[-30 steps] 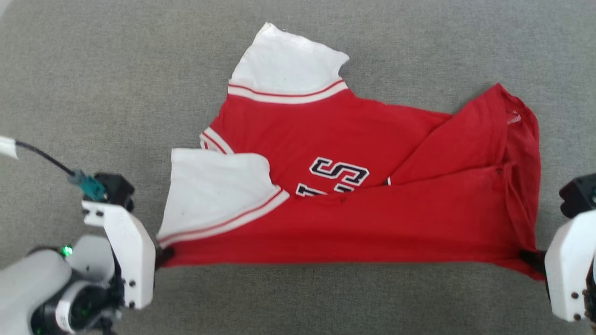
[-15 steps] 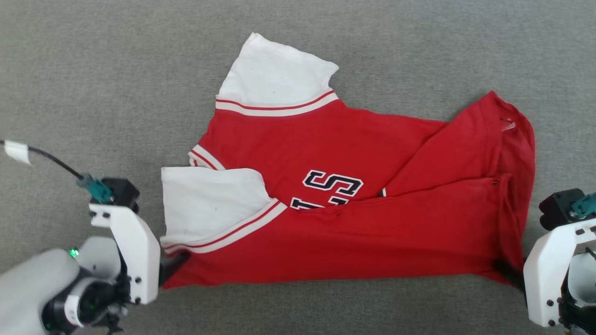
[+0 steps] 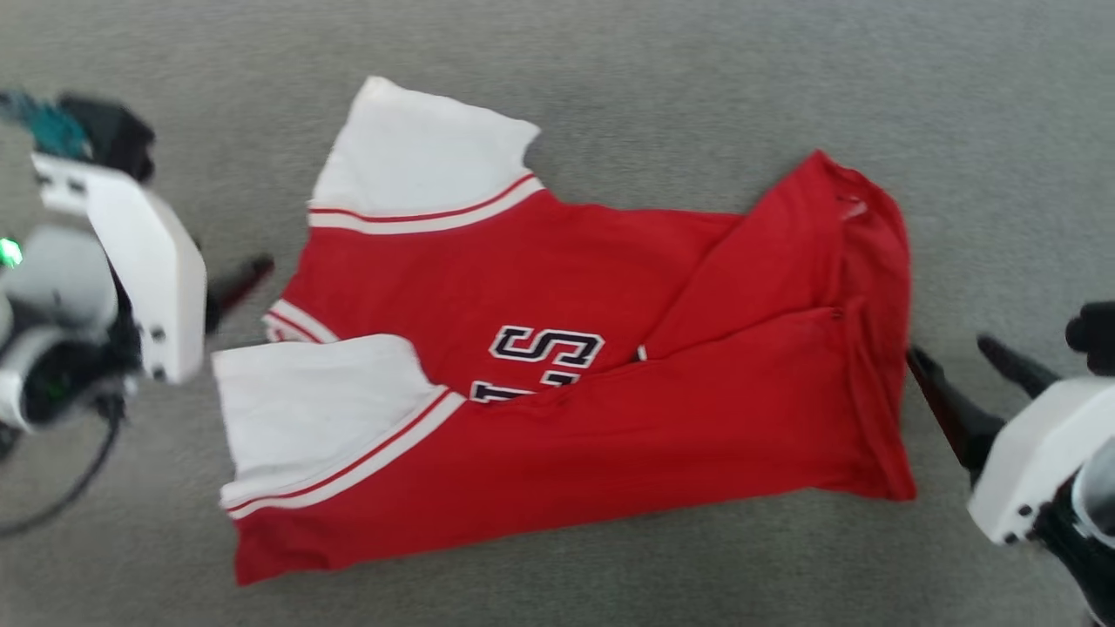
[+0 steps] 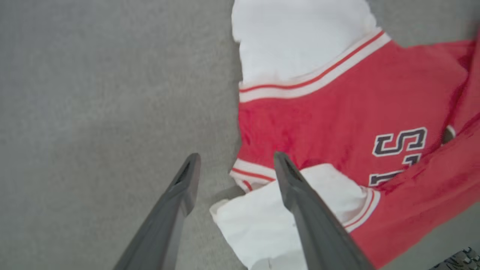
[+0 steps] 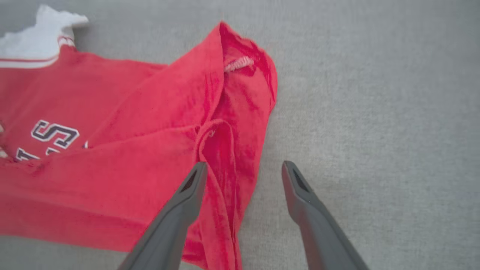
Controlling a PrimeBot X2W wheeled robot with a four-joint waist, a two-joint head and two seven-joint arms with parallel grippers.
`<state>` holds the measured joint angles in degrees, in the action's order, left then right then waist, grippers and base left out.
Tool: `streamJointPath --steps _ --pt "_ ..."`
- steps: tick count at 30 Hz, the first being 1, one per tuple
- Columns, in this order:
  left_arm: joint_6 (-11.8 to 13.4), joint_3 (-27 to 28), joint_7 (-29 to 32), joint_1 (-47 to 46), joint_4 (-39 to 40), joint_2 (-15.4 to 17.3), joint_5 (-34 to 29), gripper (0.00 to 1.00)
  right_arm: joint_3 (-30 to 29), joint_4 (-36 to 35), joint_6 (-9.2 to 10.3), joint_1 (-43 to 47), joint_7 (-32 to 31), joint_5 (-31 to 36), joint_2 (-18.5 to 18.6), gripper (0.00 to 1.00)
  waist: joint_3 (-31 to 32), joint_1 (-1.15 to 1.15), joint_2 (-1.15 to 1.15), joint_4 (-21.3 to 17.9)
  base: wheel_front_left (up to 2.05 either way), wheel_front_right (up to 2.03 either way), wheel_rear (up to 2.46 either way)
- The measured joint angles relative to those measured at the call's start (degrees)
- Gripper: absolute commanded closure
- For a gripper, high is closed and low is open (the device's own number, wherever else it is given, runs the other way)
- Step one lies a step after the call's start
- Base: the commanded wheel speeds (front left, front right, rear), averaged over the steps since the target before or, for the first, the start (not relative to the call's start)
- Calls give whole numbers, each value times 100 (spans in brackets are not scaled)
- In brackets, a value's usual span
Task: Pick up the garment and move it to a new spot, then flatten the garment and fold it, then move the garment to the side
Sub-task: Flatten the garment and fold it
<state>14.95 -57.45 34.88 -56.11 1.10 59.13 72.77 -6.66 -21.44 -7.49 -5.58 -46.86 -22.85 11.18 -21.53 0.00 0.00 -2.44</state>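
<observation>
The grey surface [image 3: 784,87] carries the garment [image 3: 610,453], which lies spread out and folded lengthwise. The left pincer [image 4: 236,159] hovers at the garment's white-sleeved end, jaws wide apart and empty. The right pincer [image 5: 244,167], equally wide and empty, is just beside the garment's hem end.

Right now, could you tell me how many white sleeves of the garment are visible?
2. One sleeve lies at the far left corner of the garment; the other lies nearer the robot, also at the left end. Neither looks hidden.
</observation>
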Motion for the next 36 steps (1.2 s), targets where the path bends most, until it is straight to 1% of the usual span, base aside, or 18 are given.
streamJointPath --steps 3,4,5,6,8,10,15,19,23,27,31,32,33,36 --pt "-320 64 -18 -378 -472 -175 -203 0 57 0 0 -226 743 162 -260 0 -47 0 0 -225 0 0 0" --pt "-320 64 -18 -378 -472 -175 -203 0 57 0 0 -226 743 162 -260 0 -47 0 0 -225 0 0 0" --pt "-499 86 -21 -592 -803 -313 -265 0 54 59 0 -375 1283 338 -422 0 -89 0 0 -379 0 0 0" --pt "-499 86 -21 -592 -803 -313 -265 0 54 59 0 -375 1283 338 -422 0 -89 0 0 -379 0 0 0" --pt "-660 91 -16 -773 -1118 -466 -294 0 45 176 0 -503 1792 466 -581 0 -135 0 0 -532 0 0 0" --pt "-802 63 9 -954 -1428 -567 -452 0 70 310 0 -597 2229 580 -679 0 -187 0 0 -680 0 0 0" --pt "-1058 -24 152 -1246 -2249 -825 -556 0 321 623 0 -774 2996 679 -787 0 -322 0 0 -1035 0 0 0" --pt "-1249 -156 302 -1446 -2848 -989 -673 0 474 801 0 -860 3372 649 -814 0 -469 0 0 -1250 0 0 0" --pt "-1321 -264 350 -1625 -3426 -1100 -893 0 595 954 0 -972 3551 497 -816 0 -637 0 0 -1389 0 0 0" --pt "-1369 -309 338 -1814 -3891 -1243 -1002 0 678 1056 0 -1078 3553 471 -824 0 -784 0 0 -1471 0 0 0" --pt "-1428 -314 515 -1970 -4246 -1429 -966 0 795 1141 0 -1226 3295 497 -822 0 -891 0 0 -1477 0 0 0" --pt "-1439 -315 665 -2013 -4322 -1484 -905 100 836 1177 0 -1285 3187 536 -825 0 -907 0 0 -1464 0 0 0" --pt "-1488 -323 786 -2056 -4358 -1537 -882 100 865 1211 0 -1349 3092 528 -825 0 -921 0 0 -1448 0 0 0" --pt "-1493 -305 883 -2133 -4461 -1650 -814 100 981 1388 0 -1677 2694 556 -821 0 -971 0 0 -1395 0 0 0"
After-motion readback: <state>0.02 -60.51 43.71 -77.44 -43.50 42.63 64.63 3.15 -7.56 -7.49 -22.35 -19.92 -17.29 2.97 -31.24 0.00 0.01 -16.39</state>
